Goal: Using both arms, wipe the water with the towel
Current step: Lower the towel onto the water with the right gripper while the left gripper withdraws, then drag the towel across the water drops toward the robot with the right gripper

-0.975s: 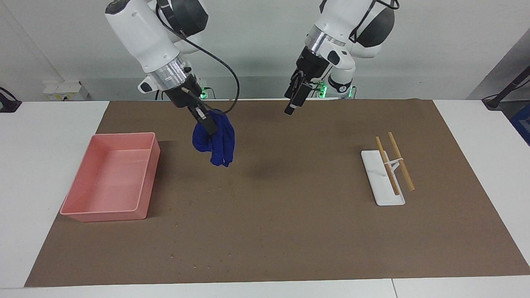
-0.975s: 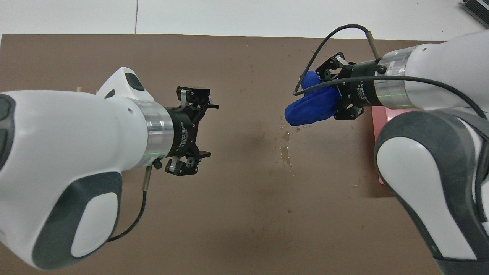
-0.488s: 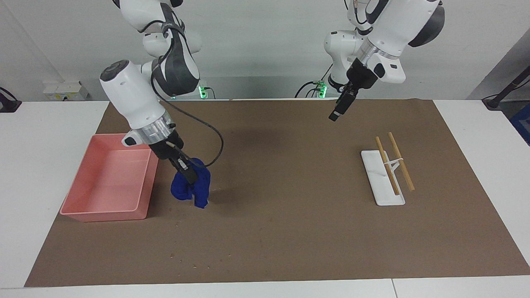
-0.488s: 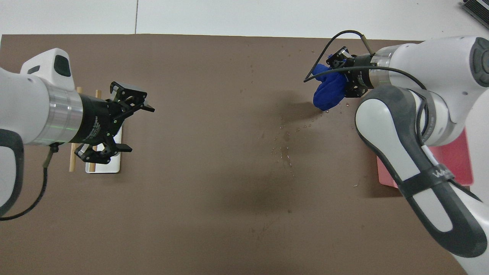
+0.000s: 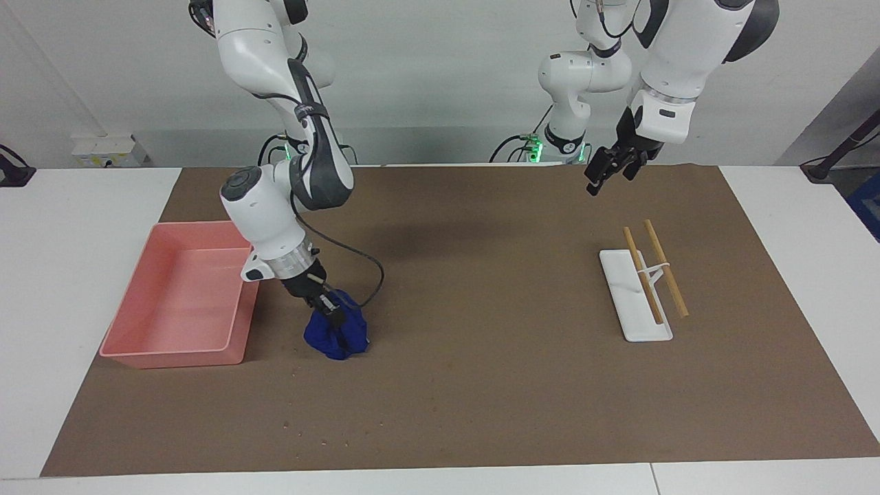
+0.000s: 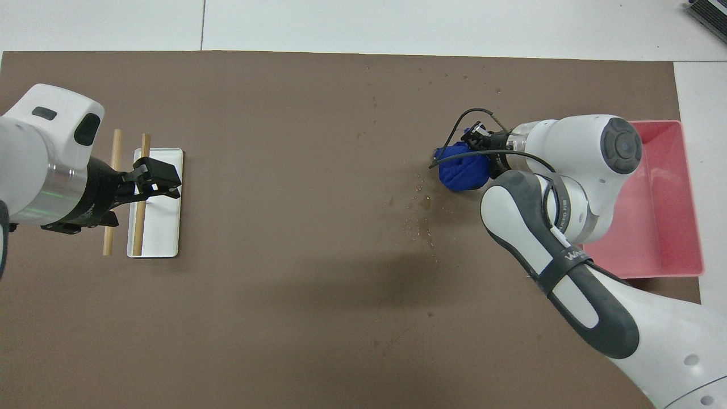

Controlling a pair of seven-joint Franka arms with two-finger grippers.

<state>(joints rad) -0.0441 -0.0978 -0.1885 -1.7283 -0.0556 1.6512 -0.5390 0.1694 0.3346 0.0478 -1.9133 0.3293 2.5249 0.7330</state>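
Observation:
The blue towel hangs bunched low over the brown mat, close beside the pink tray. My right gripper is shut on the towel and holds it low over the mat. Small water drops dot the mat next to the towel, toward the middle of the table and a little nearer the robots. My left gripper hangs open and empty in the air over the white stand at the left arm's end.
The pink tray stands at the right arm's end of the mat. A white flat stand with two wooden sticks sits toward the left arm's end.
The right arm has carried the towel down toward the mat beside the tray. The left arm has swung away from the middle to above the white stand.

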